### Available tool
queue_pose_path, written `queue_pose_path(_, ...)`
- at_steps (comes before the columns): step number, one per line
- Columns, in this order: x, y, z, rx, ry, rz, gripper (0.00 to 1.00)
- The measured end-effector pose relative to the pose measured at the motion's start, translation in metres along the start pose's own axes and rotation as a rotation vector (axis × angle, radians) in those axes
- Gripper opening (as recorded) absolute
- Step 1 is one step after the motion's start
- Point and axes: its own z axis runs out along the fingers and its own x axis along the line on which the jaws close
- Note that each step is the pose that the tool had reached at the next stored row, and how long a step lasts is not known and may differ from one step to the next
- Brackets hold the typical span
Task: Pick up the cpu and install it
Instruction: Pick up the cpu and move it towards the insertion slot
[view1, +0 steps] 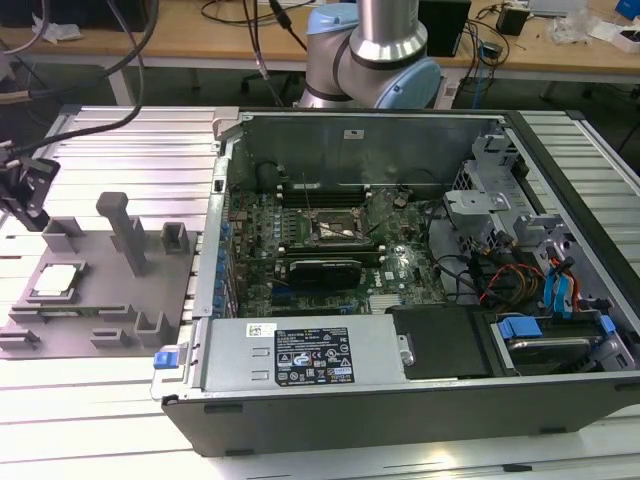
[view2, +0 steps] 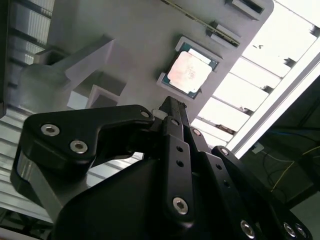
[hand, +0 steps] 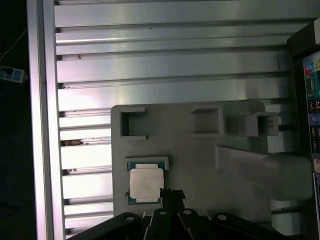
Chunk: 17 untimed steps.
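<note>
PC case (view1: 420, 405) w/ mobo socket (view1: 335, 228) sits well apart from jaws. Grey fixture (hand: 200, 165) holds cpu (hand: 146, 183) flat in its pocket, just ahead of gripper (hand: 171, 192); jaws pressed together, empty. Risk: coming down off-centre or unopened, tips could knock it askew. Hidden: pocket edge behind tips; socket pins unreadable.

The gripper (hand: 172, 193) points downward, its jaws closed on nothing.

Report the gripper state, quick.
Gripper: looks closed, holding nothing. The flat square silver-topped cpu lies in the grey plastic fixture plate, not gripped.
</note>
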Motion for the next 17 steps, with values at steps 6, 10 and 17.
queue_pose_path(6,0.0009,-0.0011,0.0142,0.0015,0.011,0.0,0.11)
queue_pose_path(10,0.0021,-0.0016,0.0233,0.0021,0.0191,0.001,0.11)
queue_pose_path(17,0.0069,-0.0046,0.0384,0.0026,0.0215,0.009,0.11)
